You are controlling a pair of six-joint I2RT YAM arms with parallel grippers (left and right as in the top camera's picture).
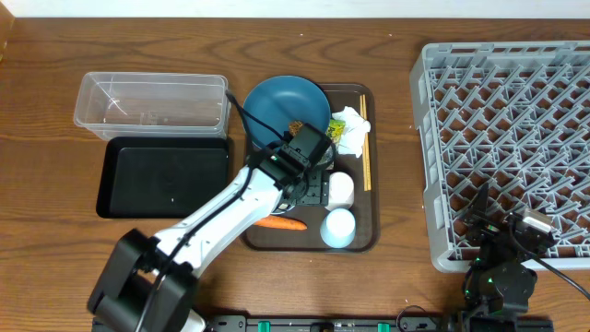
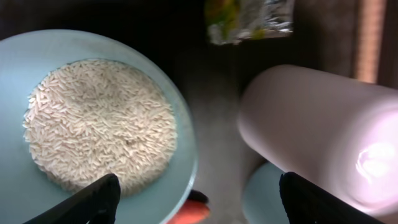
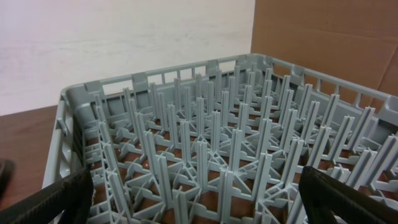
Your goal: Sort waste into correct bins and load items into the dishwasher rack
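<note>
Overhead, the left gripper [image 1: 312, 157] hangs over the brown serving tray [image 1: 364, 221] at the middle of the counter [image 1: 55, 249], while the right gripper [image 1: 489, 221] sits at the near right corner against the dishwasher rack [image 1: 516, 92]. From the left wrist, its jaws stand spread above a pale blue bowl [image 2: 183, 143] of loose rice [image 2: 99, 121], with a pale cup [image 2: 317, 137] lying on its side just beside. From the right wrist, that claw is likewise spread, low before the rack's grey pegs.

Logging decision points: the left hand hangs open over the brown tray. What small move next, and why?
Probably shift the left hand toward the bowl until its open fingers straddle the rim. It is empty, centred on the gap between bowl and pale cup, and the rice is not yet binned.
</note>
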